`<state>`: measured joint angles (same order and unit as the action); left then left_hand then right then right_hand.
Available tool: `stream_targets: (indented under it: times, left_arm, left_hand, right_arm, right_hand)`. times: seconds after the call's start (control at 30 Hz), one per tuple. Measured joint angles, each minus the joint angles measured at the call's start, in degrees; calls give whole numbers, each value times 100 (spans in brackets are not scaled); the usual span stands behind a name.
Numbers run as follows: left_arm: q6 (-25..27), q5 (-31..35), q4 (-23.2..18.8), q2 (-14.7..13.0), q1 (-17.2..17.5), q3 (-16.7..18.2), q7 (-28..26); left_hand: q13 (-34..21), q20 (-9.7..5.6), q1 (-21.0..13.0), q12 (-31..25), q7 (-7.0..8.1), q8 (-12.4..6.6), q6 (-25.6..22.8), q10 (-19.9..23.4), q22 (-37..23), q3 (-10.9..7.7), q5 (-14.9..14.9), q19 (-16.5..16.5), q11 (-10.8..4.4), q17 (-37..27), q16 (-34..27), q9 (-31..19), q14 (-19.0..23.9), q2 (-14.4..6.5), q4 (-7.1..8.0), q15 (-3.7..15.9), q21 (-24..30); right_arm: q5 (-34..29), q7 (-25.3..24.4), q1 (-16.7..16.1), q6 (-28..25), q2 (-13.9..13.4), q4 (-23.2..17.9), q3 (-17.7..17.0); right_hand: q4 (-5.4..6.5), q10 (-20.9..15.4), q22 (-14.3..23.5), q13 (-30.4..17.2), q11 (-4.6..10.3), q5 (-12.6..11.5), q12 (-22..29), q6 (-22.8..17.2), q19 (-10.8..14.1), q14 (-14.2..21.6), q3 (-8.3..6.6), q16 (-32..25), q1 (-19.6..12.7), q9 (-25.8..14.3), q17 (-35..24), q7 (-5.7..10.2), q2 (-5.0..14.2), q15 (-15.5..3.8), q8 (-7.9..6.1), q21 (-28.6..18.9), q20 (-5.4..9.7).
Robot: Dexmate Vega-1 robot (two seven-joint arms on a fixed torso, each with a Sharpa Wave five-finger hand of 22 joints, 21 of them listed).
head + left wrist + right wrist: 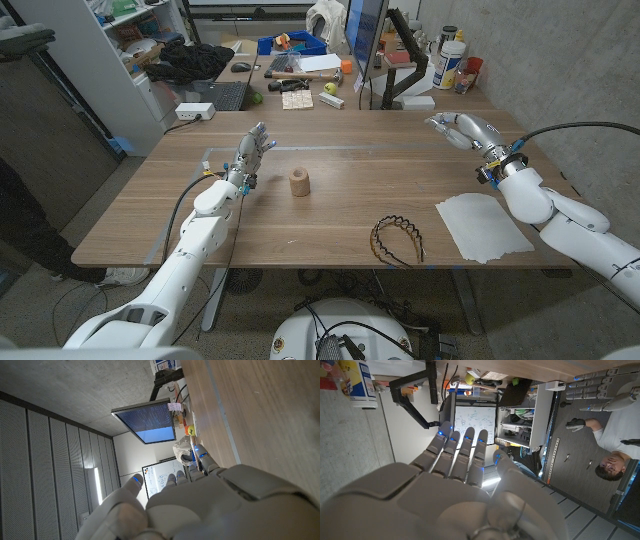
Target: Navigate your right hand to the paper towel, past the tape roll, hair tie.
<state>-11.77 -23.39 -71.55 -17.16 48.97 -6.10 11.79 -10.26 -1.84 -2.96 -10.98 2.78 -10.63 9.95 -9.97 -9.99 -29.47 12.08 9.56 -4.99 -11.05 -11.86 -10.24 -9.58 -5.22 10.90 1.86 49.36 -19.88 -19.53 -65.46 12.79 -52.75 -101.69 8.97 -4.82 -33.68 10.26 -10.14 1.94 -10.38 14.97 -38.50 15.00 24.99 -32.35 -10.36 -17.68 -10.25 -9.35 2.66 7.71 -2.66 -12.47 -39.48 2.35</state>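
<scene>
The right hand (455,127), fingers apart and holding nothing, is hovering near the table's far right edge; descending toward the paper towel (482,226) risks crumpling it.

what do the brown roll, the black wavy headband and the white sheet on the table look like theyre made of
Small brown tape roll: matte, cardboard-coloured, probably paper tape or a bare core. Black wavy open-ended headband: thin and stiff-looking, likely plastic or coated wire. White paper towel sheet: soft, matte, slightly wrinkled paper.

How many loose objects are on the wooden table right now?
3: the tape roll mid-table, the hair tie near the front edge, and the paper towel at the right beside the right arm.
</scene>
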Motion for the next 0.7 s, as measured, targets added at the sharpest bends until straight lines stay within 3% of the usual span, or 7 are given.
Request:
stream_targets:
  times: [0.7]
  left_arm:
    - [1,18,74,30,-58,-48,45]
  left_hand:
    - [0,0,0,0,-1,0,-1,0,0,0,0,0,0,0,0,0,0,0,0,0,-22]
  right_arm:
    - [-616,43,-623,-277,-245,-451,-531]
  right_hand:
    - [-49,-22,0,0,21,0,-68,-52,0,0,-49,22,-26,0,0,52,-26,0,44,34,0]
